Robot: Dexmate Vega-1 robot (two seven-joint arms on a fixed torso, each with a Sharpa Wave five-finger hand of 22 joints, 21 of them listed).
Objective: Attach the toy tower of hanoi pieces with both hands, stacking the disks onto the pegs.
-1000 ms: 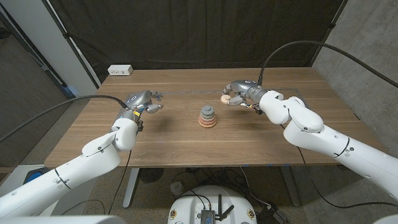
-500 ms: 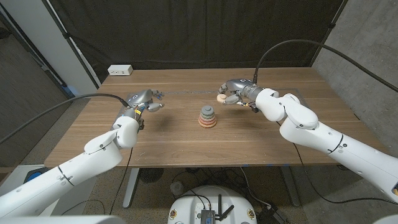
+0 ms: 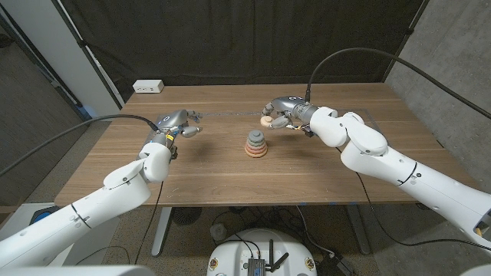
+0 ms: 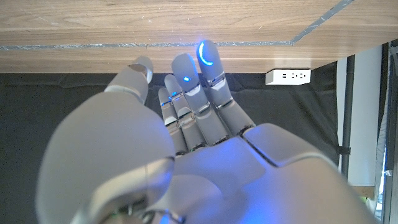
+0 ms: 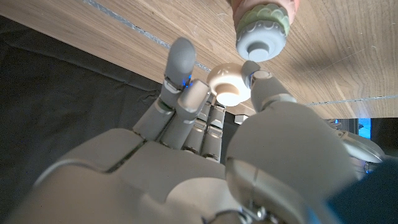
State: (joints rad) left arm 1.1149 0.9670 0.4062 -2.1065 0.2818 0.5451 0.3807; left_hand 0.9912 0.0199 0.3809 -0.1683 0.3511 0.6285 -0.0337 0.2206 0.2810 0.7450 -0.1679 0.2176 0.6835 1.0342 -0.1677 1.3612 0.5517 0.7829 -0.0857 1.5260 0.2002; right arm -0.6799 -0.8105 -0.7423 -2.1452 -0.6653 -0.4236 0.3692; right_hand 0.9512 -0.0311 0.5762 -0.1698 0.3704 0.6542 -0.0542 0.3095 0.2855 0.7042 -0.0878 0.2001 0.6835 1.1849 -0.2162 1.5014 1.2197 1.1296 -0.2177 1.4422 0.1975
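while the left hand (image 3: 178, 125) hovers over the bench (image 3: 207, 172) at about nine o'clock from the stack (image 3: 256, 144), its fingers (image 4: 199, 93) reach out side by side, slightly curved, with nothing between them; in the left wrist view blue lights glow on the fingertips. a white power strip (image 3: 148, 87) lies at the bench's far left corner, near eleven o'clock from that hand. at the bench's middle stands the stack of disks, pinkish at the base, then greenish and grey above, with a rounded grey top (image 5: 262, 40). at roughly one o'clock from the stack, just beside it and above the wood, the right hand (image 3: 281, 113) pinches a small cream disk (image 3: 266, 120) between thumb and fingertips (image 5: 182, 59). the right wrist view shows the disk (image 5: 229, 84) close to the stack's top but apart from it.
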